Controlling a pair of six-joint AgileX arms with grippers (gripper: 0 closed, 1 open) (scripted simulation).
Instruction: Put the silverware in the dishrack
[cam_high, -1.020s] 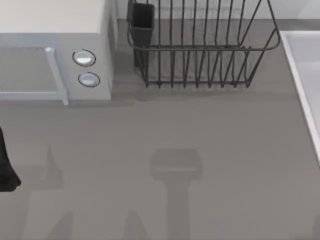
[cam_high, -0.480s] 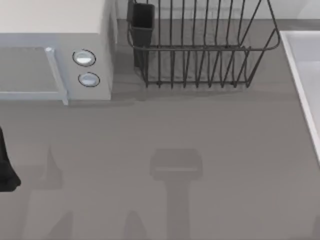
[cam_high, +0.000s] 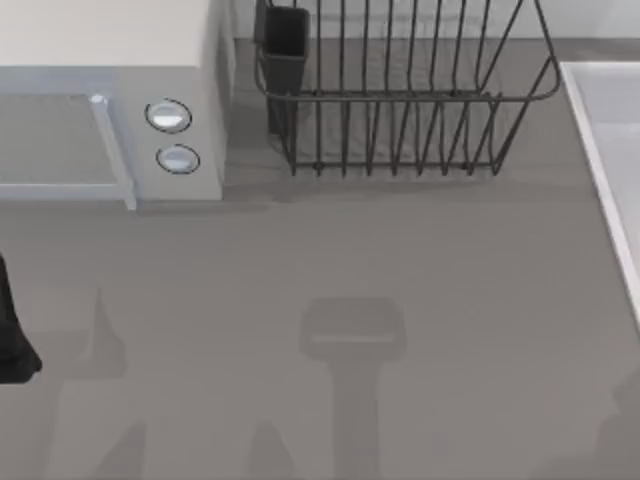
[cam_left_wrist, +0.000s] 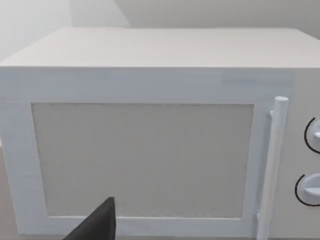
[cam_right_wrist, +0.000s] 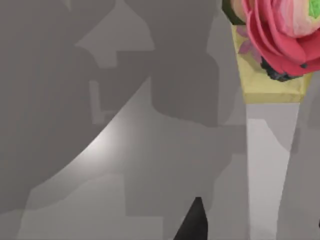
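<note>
The dishrack is a dark wire rack with upright tines at the back of the table, right of centre. Its dark utensil cup sits at the rack's left corner. The silverware is out of view. My left arm shows as a dark shape at the table's left edge. In the left wrist view one dark fingertip points at the microwave's door. In the right wrist view one dark fingertip hangs over grey tabletop.
A white microwave with two round knobs stands at the back left, beside the rack. A pale raised surface runs along the right edge. A pink flower in a yellow pot shows in the right wrist view.
A shadow has spread into the bottom right corner of the table. The left arm and the rack have not moved.
</note>
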